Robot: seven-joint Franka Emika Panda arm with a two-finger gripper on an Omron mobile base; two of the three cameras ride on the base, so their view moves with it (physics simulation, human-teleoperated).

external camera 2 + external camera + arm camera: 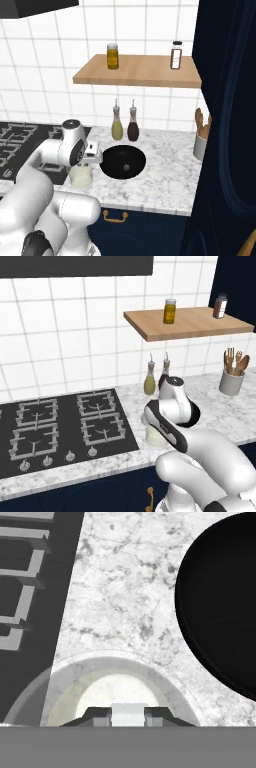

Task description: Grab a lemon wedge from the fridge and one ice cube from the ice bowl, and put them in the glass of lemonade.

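The glass of lemonade [95,679] stands on the marble counter between the stove and the ice bowl [225,612], a wide, shallow black bowl. My gripper [128,716] hangs straight above the glass, shut on a small pale ice cube [128,713] held between its dark fingertips. From the right base view, my hand [88,156] sits just over the glass of lemonade [81,177], with the ice bowl [123,161] to its right. In the left base view, my arm covers only the top of the glass of lemonade [154,440]. The fridge and the lemon wedge are out of view.
The black gas stove [65,426] lies left of the glass. Two oil bottles [117,127] stand by the wall behind the bowl. A grey utensil crock [231,381] is at the far right. A wooden shelf [200,326] with jars hangs overhead, and a navy cabinet [225,125] rises on the right.
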